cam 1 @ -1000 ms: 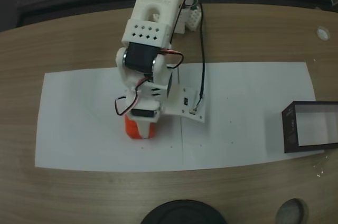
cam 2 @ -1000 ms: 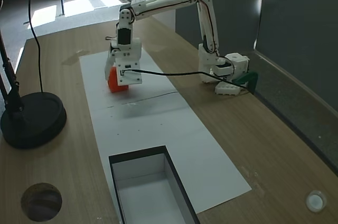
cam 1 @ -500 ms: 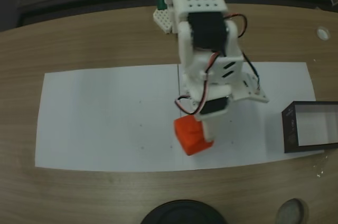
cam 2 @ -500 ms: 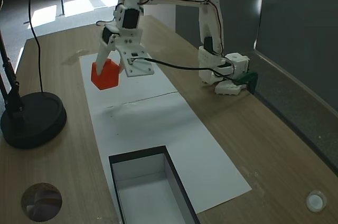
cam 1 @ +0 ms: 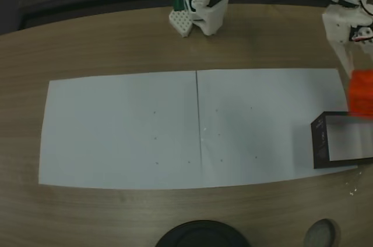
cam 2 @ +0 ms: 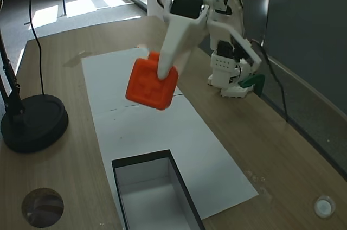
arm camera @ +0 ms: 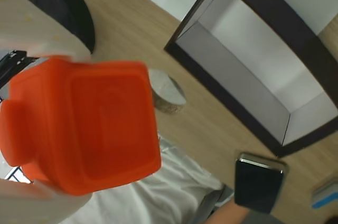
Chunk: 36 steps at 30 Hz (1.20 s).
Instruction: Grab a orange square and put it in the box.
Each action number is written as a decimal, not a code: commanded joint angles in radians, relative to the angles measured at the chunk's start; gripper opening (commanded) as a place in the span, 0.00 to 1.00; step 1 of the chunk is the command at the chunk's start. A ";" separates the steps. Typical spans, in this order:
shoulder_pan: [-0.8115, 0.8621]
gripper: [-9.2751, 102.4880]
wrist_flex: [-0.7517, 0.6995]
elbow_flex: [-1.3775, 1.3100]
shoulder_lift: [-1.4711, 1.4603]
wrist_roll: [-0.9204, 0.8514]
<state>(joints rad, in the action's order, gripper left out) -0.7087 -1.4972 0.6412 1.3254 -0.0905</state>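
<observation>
Gripping the orange square, the hand hangs beside the box.

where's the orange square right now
The orange square is held in the gripper, up in the air above the white paper. In a fixed view it sits at the right edge, just beyond the box's far wall.

The pincer has lifted the orange square off the white paper and swung it across toward the box; a second ago the square sat on the sheet under the pincer, now it hangs clamped between the fingers, just beside the box's far wall in a fixed view
</observation>
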 commanded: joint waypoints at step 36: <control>-0.069 0.34 0.127 -0.060 -0.147 0.057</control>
<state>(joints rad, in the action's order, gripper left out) -0.8023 -1.3622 0.6412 1.1259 -0.0430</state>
